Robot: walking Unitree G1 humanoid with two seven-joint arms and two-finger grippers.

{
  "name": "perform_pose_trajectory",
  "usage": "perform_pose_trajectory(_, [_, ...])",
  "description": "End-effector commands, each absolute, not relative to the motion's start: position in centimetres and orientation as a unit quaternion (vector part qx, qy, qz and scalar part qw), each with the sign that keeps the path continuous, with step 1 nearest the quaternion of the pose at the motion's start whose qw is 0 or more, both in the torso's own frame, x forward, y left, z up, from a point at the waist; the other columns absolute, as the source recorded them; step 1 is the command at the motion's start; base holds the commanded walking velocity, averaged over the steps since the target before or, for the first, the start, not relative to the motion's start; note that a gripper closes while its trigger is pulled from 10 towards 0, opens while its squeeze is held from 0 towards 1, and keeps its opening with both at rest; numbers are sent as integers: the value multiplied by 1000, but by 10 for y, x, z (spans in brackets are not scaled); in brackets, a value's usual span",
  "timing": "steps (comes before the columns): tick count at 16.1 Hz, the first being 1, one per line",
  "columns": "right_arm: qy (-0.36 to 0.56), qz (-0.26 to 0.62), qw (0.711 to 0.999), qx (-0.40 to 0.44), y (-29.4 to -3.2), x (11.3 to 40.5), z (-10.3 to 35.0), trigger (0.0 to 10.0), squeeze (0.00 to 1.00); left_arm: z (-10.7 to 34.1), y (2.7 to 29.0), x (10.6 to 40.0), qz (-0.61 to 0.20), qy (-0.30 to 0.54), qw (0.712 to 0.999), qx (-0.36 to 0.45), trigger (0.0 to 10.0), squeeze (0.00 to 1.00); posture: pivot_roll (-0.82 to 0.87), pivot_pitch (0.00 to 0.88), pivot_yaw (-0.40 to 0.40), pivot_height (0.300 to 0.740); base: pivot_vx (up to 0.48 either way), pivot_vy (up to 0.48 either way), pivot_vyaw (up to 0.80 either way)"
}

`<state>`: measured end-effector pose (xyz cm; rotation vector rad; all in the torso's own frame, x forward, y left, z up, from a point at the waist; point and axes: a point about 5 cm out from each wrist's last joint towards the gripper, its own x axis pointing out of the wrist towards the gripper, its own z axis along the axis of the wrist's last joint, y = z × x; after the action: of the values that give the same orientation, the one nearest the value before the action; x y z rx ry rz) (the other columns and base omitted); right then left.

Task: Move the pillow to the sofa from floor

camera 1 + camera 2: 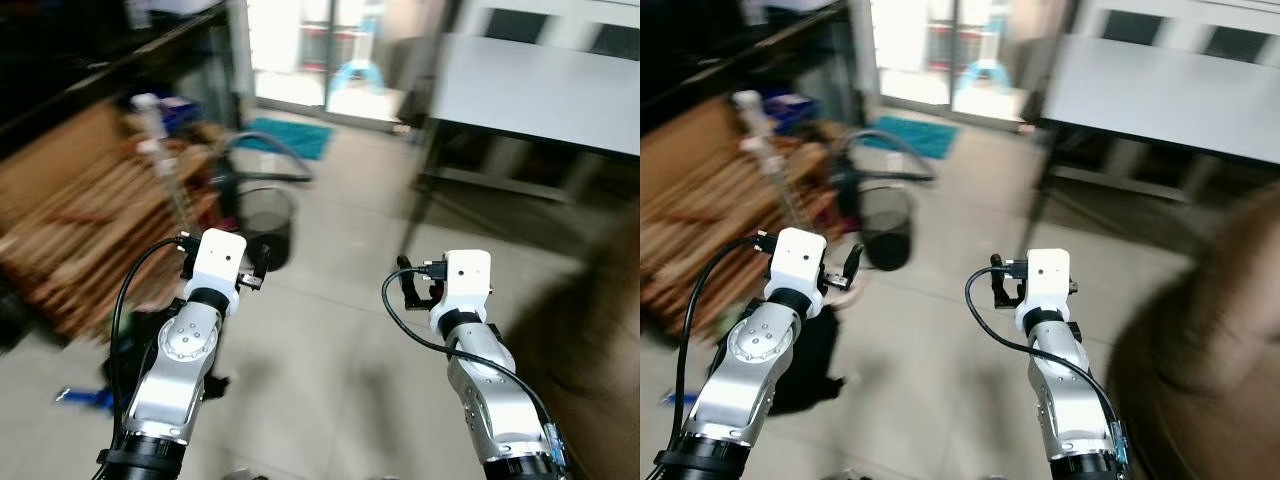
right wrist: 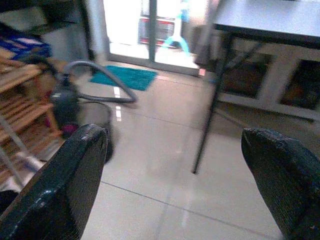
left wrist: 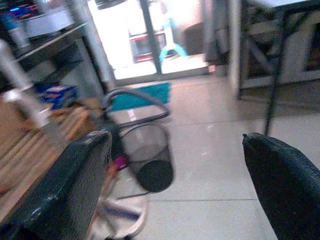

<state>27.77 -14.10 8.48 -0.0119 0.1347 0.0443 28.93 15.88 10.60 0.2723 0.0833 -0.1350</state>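
Both arms raised over the tiled floor, left gripper with fingers spread wide and empty, right gripper likewise spread — wire bin ahead on the left, teal mat by the glass door, grey bench on the right, picture blurred — pillow's place could not be told.

Head views smeared by motion. Brown mass at robot's right, cut by the picture's edge, too blurred to identify. Wooden slats at left blurred, running out of view. Grey table cut off at top and right. Dark item on floor beneath left arm, partly hidden, unidentifiable.
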Motion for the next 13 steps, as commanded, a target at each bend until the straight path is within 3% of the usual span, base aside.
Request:
perform_pose_trajectory(1, [72, 10, 997, -4, -146, 277, 84, 10000, 0, 105, 157, 290, -73, 41, 987, 137, 10000, 0, -23, 0, -14, 740, 0, 0, -800])
perform_pose_trajectory(13, [84, 14, 996, -24, -146, 276, 80, 10000, 0, 106, 160, 289, -55, 34, 989, 131, 10000, 0, -23, 0, -22, 740, 0, 0, -800])
